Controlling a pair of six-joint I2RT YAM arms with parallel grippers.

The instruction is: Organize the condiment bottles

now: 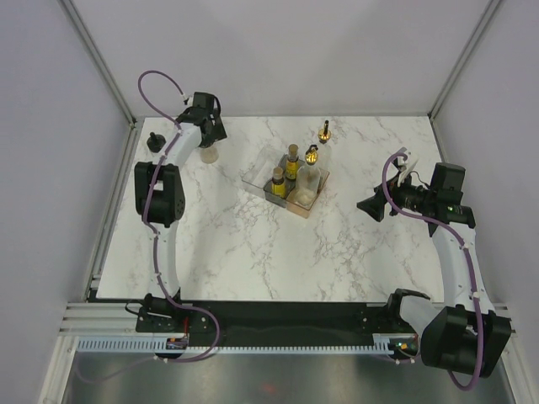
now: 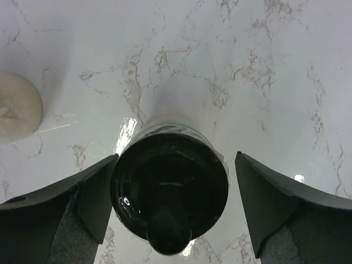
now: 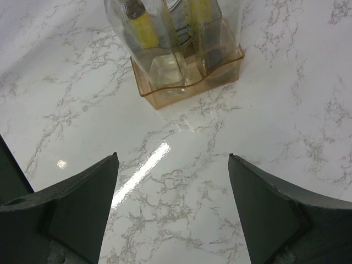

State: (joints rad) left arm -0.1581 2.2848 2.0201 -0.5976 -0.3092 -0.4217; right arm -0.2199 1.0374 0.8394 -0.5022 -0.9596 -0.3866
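Observation:
My left gripper [image 1: 207,137] hangs at the table's far left, open around a squat clear condiment bottle [image 1: 210,154] with a black cap [image 2: 169,187]. The left finger [image 2: 96,192] sits right at the cap and the right finger [image 2: 264,192] stands off it. A second black-capped bottle [image 1: 154,141] stands near the far left corner. The compartment tray [image 1: 253,181] holds two amber yellow-labelled bottles [image 1: 292,160] [image 1: 278,182] and a clear gold-topped bottle [image 1: 311,167]. Another gold-topped bottle [image 1: 323,132] stands behind the tray. My right gripper [image 1: 369,207] is open and empty, right of the tray [image 3: 187,82].
A pale round object [image 2: 14,107] lies at the left edge of the left wrist view, close to the gripped-around bottle. White walls and metal frame rails [image 1: 114,189] border the marble table on three sides.

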